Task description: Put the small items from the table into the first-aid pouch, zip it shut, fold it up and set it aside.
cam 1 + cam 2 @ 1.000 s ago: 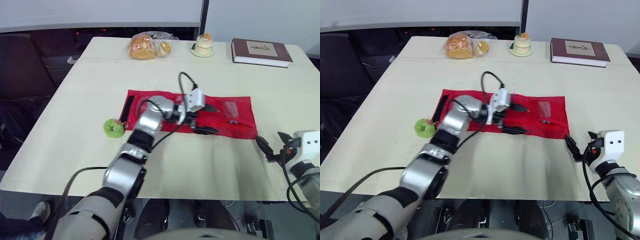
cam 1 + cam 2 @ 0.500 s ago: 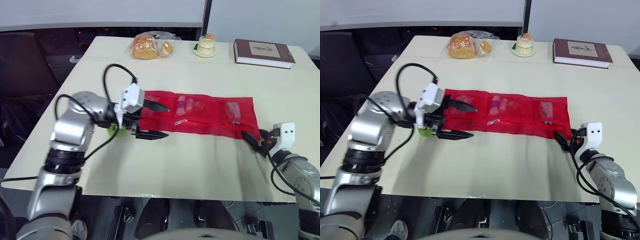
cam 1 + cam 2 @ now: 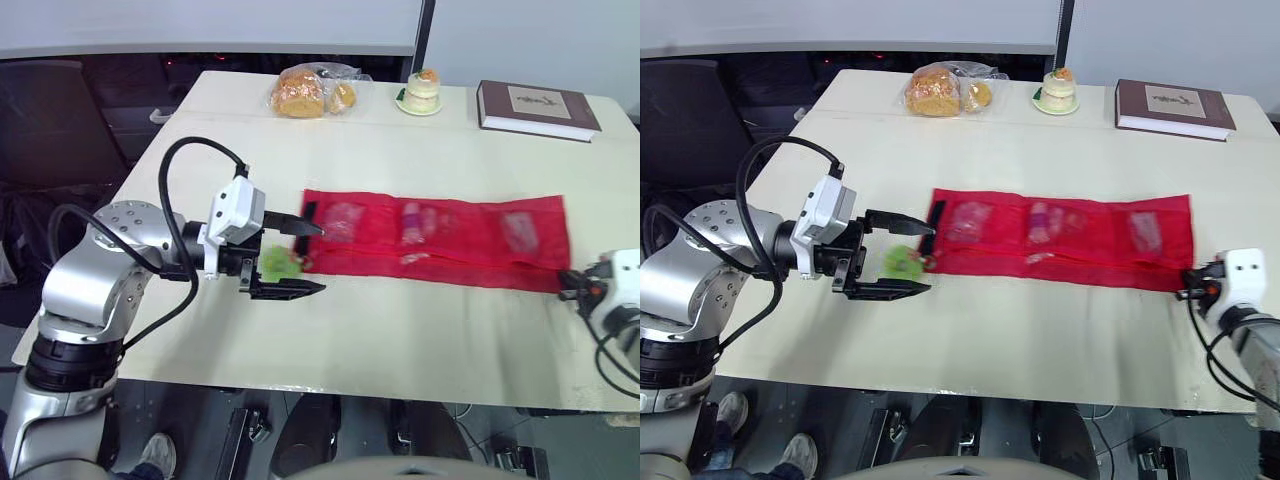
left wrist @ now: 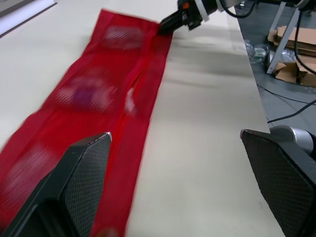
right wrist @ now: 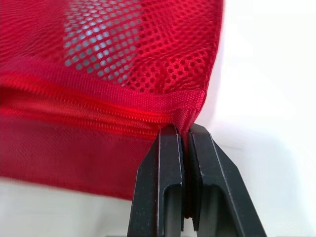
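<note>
The red pouch (image 3: 440,240) lies flat on the worktop (image 3: 400,330). It is long and thin. Its long side runs across, from the robot's left to its right. Small pale things sit inside its net pockets. A zip line runs along it near the front edge. A black strip (image 3: 309,215) sits at its left end.

The left arm is bent at the elbow and reaches in from the left side. Its left gripper (image 3: 321,259) points to the right, at the left end of the pouch. It is open wide. One finger is on the far side and one is on the near side. The finger pads (image 4: 84,168) stand well apart in the left wrist view, and the pouch runs away from them in a long red strip. A round green thing (image 3: 275,263) lies between the two fingers, just beside the pouch's left end. It is not clear if a finger touches it.

The right gripper (image 5: 183,129) is low by the near right corner of the pouch. It is closed tight and pinches the red cloth at that corner, right by the end of the zip. The right arm comes in from the right edge of the worktop.

At the back of the worktop are a bag of bread (image 3: 308,92), a little cake (image 3: 423,90) and a book (image 3: 538,105), well apart from the pouch.
</note>
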Controlling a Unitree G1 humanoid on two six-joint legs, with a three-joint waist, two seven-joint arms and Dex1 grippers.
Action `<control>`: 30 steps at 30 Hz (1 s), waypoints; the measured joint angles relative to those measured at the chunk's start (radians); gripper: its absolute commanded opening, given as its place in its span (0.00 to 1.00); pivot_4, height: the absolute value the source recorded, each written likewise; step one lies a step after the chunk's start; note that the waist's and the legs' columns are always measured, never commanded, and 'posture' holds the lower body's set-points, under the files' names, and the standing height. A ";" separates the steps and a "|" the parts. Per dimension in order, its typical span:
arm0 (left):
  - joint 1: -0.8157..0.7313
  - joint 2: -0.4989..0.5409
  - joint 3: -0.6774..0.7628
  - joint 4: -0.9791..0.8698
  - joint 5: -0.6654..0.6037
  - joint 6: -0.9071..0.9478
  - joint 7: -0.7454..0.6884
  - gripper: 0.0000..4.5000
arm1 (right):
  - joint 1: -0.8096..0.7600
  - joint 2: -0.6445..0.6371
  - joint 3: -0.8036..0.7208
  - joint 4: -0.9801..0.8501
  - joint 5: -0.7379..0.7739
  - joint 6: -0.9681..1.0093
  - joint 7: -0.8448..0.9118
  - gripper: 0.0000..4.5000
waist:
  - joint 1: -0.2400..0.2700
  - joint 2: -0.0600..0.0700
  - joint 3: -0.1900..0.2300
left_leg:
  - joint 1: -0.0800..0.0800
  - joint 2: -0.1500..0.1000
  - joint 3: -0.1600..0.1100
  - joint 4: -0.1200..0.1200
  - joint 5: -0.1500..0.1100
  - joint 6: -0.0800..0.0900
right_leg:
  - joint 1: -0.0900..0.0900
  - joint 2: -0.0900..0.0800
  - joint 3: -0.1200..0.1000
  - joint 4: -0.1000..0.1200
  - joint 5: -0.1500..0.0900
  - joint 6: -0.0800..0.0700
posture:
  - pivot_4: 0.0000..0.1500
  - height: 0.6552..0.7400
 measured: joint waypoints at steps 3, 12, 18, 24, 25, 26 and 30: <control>-0.020 0.000 -0.001 0.001 -0.020 0.007 0.009 1.00 | 0.015 -0.020 -0.019 0.030 -0.039 -0.030 -0.012 0.15 | -0.007 0.000 0.000 | 0.000 0.001 0.000 0.000 0.000 0.000 | 0.000 0.001 0.000 0.000 0.000 0.000 | 1.00 0.87; -0.045 -0.014 -0.039 0.062 -0.024 -0.007 0.043 1.00 | 0.133 -0.076 -0.120 -0.074 -0.016 -0.063 0.091 0.99 | -0.007 0.001 0.000 | 0.000 0.001 0.001 0.000 0.000 0.000 | 0.000 0.003 0.003 0.000 0.000 0.000 | 1.00 0.87; -0.032 -0.038 -0.031 0.166 -0.031 0.029 0.108 1.00 | 0.295 -0.140 -0.236 -0.240 0.113 -0.066 0.346 0.99 | -0.006 0.001 0.000 | 0.001 0.003 0.000 0.000 0.000 0.000 | 0.000 0.004 0.003 -0.001 -0.001 0.002 | 1.00 0.87; -0.084 -0.146 -0.024 0.367 -0.040 0.145 0.239 1.00 | 0.295 -0.155 -0.298 -0.447 0.364 -0.025 0.502 0.99 | -0.006 0.000 0.001 | 0.001 0.004 0.000 0.000 0.000 0.000 | 0.001 0.006 0.004 -0.001 -0.001 0.002 | 1.00 0.87; -0.092 -0.155 -0.024 0.381 -0.043 0.156 0.249 1.00 | 0.285 -0.157 -0.297 -0.464 0.378 -0.021 0.505 0.99 | -0.005 -0.001 0.001 | 0.000 0.004 0.000 0.000 0.000 0.000 | 0.000 0.006 0.004 -0.001 -0.001 0.001 | 1.00 0.87; -0.105 -0.171 -0.023 0.408 -0.050 0.176 0.267 1.00 | 0.270 -0.161 -0.295 -0.489 0.405 -0.014 0.503 0.99 | -0.005 -0.001 0.001 | 0.000 0.003 -0.001 0.000 0.000 0.000 | 0.001 0.006 0.004 -0.001 0.000 0.000 | 1.00 0.87; -0.177 -0.245 -0.015 0.541 -0.049 0.249 0.357 1.00 | 0.204 -0.169 -0.276 -0.534 0.475 0.023 0.462 0.99 | -0.004 -0.002 0.001 | 0.000 0.002 -0.001 0.000 0.000 0.000 | 0.001 0.005 0.004 -0.001 0.000 0.000 | 1.00 0.87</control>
